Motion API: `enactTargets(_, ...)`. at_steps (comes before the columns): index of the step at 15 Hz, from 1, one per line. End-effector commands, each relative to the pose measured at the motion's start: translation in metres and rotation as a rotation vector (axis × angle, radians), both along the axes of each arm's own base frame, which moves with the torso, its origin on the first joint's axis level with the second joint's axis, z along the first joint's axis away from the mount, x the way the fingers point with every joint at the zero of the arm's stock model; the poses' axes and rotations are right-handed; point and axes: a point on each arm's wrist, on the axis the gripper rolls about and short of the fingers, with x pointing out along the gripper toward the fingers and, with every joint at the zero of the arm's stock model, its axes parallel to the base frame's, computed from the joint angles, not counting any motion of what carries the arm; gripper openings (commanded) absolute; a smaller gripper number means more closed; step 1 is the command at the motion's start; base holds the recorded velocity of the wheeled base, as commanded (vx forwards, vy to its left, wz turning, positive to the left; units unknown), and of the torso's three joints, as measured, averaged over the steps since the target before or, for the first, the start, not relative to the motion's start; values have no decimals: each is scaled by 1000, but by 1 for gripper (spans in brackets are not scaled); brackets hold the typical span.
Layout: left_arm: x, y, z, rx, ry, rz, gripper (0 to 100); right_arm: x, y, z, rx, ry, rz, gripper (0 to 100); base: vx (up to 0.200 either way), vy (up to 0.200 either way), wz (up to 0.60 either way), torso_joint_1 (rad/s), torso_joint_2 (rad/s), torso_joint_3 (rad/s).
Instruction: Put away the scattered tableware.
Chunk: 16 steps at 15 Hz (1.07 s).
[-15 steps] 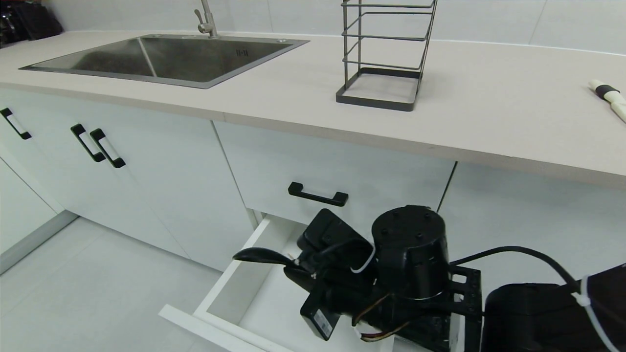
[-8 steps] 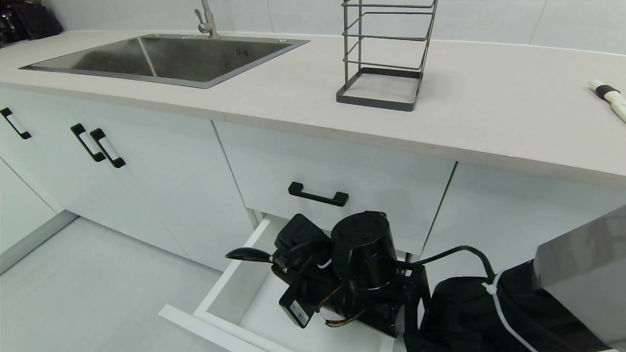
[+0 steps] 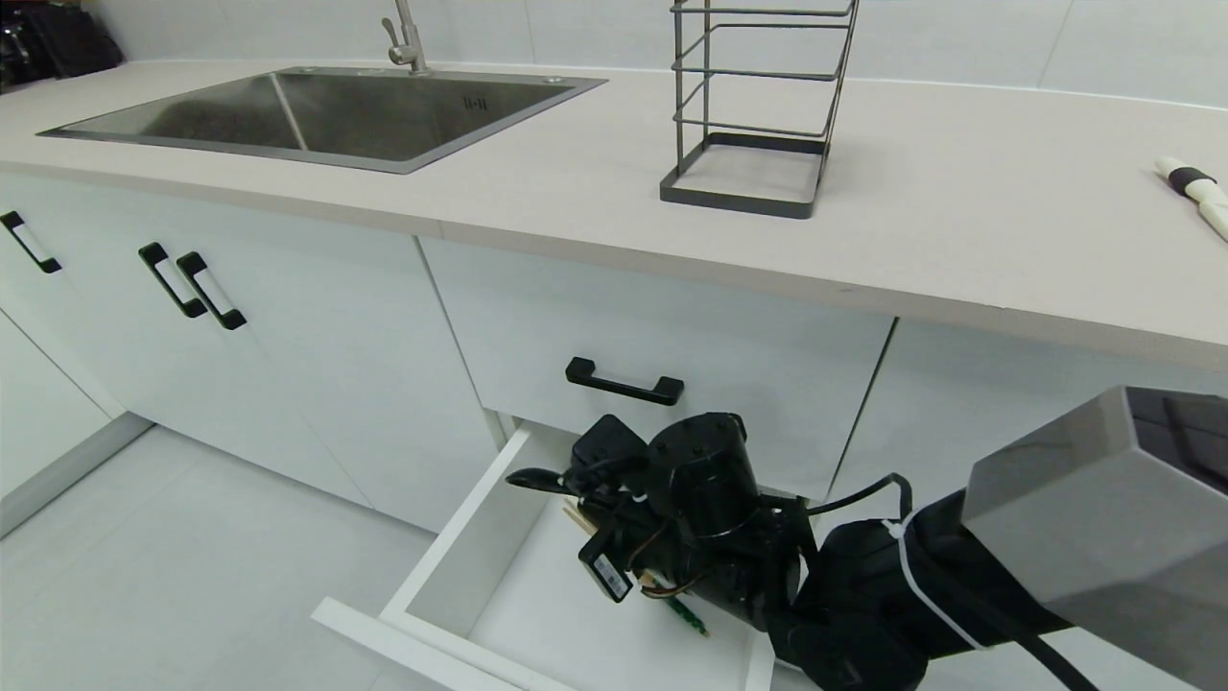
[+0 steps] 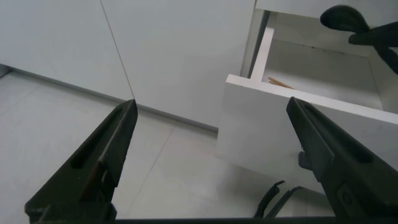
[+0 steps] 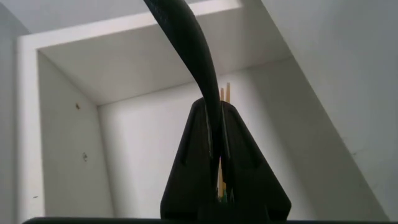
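Black spoon [image 3: 531,476] clamped in right pincer [image 5: 216,143], handle end hidden | over open drawer [image 3: 460,537] | left pincer [image 4: 211,109] apart

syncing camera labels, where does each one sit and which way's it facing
Head view: robot's head, looking down at counter and open drawer; right gripper holds black spoon.
Left wrist view: left wrist, facing the drawer's front; open left gripper frames it.
Right wrist view: right wrist, looking into the drawer past the clamped spoon.
All three share drawer and spoon.
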Motion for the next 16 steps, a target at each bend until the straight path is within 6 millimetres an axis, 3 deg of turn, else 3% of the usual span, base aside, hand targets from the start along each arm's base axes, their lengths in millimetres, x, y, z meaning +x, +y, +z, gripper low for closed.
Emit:
enactTargets(1, 0, 0, 0, -1, 0, 1, 100, 8, 7, -16, -23, 11, -7, 0, 0, 0, 0, 0, 0, 0)
enactTargets(5, 0, 0, 0, -1, 0, 1, 100, 36, 8, -23, -73, 29, -64, 0, 0, 0, 0, 0, 0, 0)
enactTargets(16, 0, 0, 0, -1, 0, 1, 100, 55, 14, -75, -161, 96, -105, 0, 0, 0, 0, 0, 0, 0)
